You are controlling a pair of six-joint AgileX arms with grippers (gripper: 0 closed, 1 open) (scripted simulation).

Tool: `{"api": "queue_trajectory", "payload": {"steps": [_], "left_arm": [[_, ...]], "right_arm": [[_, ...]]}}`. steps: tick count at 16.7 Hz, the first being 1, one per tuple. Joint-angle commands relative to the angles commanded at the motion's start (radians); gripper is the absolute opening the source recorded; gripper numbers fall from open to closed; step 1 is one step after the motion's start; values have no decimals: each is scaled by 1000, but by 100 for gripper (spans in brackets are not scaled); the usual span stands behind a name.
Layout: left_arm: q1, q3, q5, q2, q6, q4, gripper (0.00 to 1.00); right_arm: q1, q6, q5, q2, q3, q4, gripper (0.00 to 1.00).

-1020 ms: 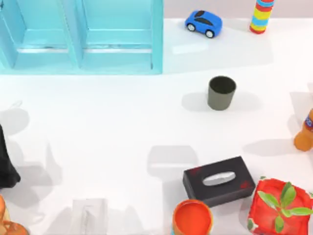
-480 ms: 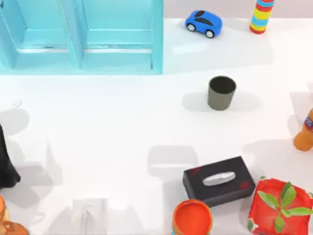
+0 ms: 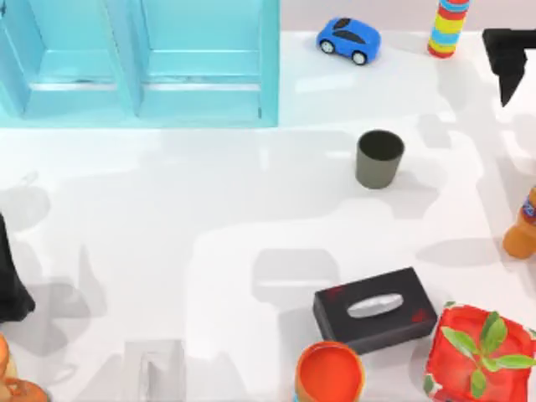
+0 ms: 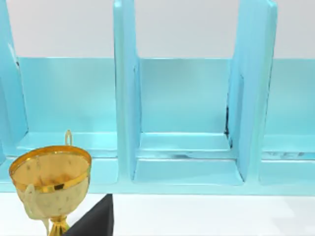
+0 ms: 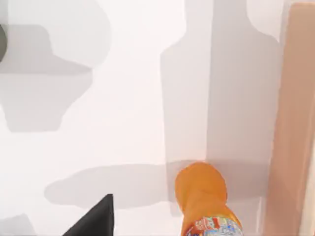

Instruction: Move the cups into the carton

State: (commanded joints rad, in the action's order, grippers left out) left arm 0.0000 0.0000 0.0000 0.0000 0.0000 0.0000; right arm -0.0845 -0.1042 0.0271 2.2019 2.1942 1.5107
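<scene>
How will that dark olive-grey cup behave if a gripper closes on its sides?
The dark olive-grey cup stands upright and open-mouthed, apart from other things; it looks hollow, so probably light. Its walls taper toward the base, so a side pinch may slide upward. Narrow-footed, it could tip if nudged near the rim.

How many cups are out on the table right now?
1. The olive-grey cup stands upright on the white table, right of centre, in front of the blue toy car. Any other cup may be hidden inside the turquoise carton.
</scene>
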Motion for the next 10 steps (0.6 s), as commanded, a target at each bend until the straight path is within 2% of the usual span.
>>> {"api": "queue_trajectory", "payload": {"steps": [3,5,10], "left_arm": [[0,0,0,0,0,0,100],[0,0,0,0,0,0,100],[0,0,0,0,0,0,100]], "right_arm": [[-176,-177,10,136,138,-17,100],[-240,-241,12,191,198,-27,100],[-262,-263,13,210,220,-31,100]]}}
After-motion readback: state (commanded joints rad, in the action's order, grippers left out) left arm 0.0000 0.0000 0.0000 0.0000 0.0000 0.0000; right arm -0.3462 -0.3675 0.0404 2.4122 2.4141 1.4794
